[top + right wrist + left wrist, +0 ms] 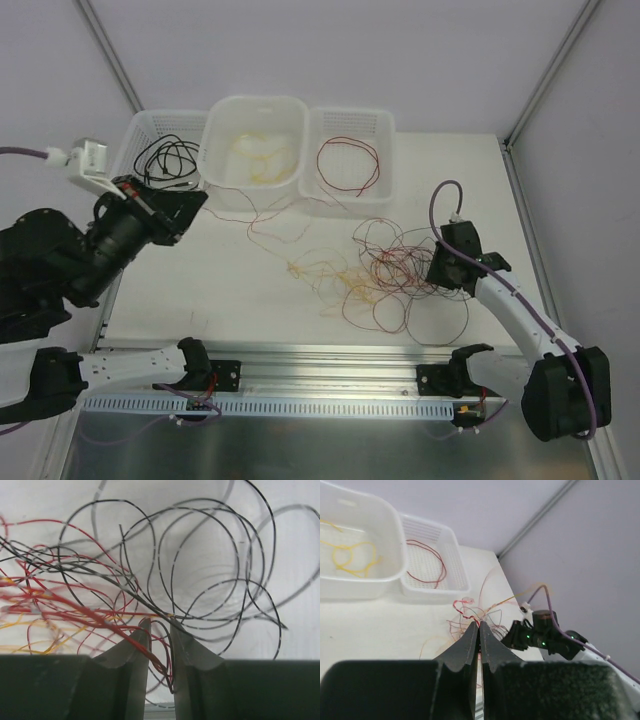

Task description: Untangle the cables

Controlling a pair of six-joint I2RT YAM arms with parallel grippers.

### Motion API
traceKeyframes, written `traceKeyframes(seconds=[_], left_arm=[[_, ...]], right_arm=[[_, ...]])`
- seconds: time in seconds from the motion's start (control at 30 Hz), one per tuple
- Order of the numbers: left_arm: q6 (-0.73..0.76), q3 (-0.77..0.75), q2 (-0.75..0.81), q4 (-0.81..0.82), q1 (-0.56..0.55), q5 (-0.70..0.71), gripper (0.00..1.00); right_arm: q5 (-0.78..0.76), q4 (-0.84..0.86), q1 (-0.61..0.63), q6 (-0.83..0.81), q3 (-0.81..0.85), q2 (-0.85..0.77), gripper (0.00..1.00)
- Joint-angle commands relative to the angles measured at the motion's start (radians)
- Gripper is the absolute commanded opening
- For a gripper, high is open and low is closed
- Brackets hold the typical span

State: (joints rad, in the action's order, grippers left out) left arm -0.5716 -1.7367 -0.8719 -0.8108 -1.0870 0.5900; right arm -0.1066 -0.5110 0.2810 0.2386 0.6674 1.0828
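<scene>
**Right tool low in the tangle, left tool raised and away from it**

The white bench (200, 290) fills the top view. At its 12 o'clock edge three white containers stand in a row, touching each other. The left basket (138, 128) holds black loops (165, 158), the middle tub (222, 112) holds yellow strands (262, 160), and the right basket (386, 122) holds one red loop (348, 162).

The main knot of cables (395, 270) lies on the bench toward 4 o'clock from the centre. It is red, black and yellow-orange mixed together, with wide loops spreading toward 6 o'clock. Thin red strands run from the knot toward 10 o'clock, past the front of the middle tub to the left tool's fingertips.

The right tool (159, 624) is at the 3 o'clock side of the knot and reaches into it. Its two fingers stand narrow, with a slim gap between them. Red and black strands pass through this gap, while large black loops lie beyond the fingertips toward 12 and 1 o'clock.

The left tool (479, 632) is at 9 o'clock of the bench, in front of the left basket and well apart from the knot. Its fingers are pressed together with almost no gap. I cannot tell if a strand is caught between them. In its wrist view the knot lies just beyond the fingertips, at 12 o'clock.
</scene>
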Motion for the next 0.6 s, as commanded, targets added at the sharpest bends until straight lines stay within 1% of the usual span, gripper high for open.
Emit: traceKeyframes(seconds=[0.0,0.03,0.07,0.1,0.17,0.2,0.23,0.27,0.33,0.37,0.43,0.57], left_arm=[[0.032,-0.017,0.019,-0.155,-0.005,0.145,0.0],[0.032,0.0,0.024,-0.159,-0.005,0.137,0.0],[0.033,0.009,0.017,-0.166,-0.005,0.13,0.0],[0.041,0.019,0.008,-0.174,-0.005,0.123,0.0],[0.045,0.035,-0.034,-0.191,-0.005,0.114,0.0],[0.049,0.043,-0.05,-0.192,-0.005,0.11,0.0],[0.05,0.054,-0.062,-0.191,-0.005,0.108,0.0],[0.049,0.058,-0.09,-0.191,-0.005,0.117,0.0],[0.046,0.068,-0.116,-0.191,-0.004,0.131,0.0],[0.045,0.068,-0.142,-0.189,-0.004,0.131,0.0],[0.05,0.068,-0.17,-0.189,-0.002,0.12,0.0],[0.075,0.034,-0.239,-0.173,0.01,0.084,0.0]], right_arm=[[-0.088,-0.105,-0.051,-0.004,0.063,-0.061,0.26],[-0.087,-0.113,-0.048,-0.022,0.076,-0.093,0.28],[-0.056,-0.119,-0.046,-0.039,0.095,-0.109,0.33],[-0.047,-0.138,-0.031,-0.051,0.128,-0.125,0.36],[-0.013,-0.152,-0.005,-0.096,0.167,-0.176,0.47],[0.013,-0.162,0.027,-0.11,0.185,-0.19,0.52],[0.042,-0.167,0.044,-0.137,0.225,-0.198,0.6],[0.082,-0.176,0.059,-0.14,0.241,-0.208,0.63],[0.093,-0.202,0.11,-0.145,0.27,-0.215,0.68],[0.091,-0.208,0.127,-0.153,0.285,-0.23,0.74],[0.088,-0.218,0.156,-0.153,0.293,-0.251,0.78],[0.099,-0.236,0.178,-0.162,0.299,-0.313,0.82]])
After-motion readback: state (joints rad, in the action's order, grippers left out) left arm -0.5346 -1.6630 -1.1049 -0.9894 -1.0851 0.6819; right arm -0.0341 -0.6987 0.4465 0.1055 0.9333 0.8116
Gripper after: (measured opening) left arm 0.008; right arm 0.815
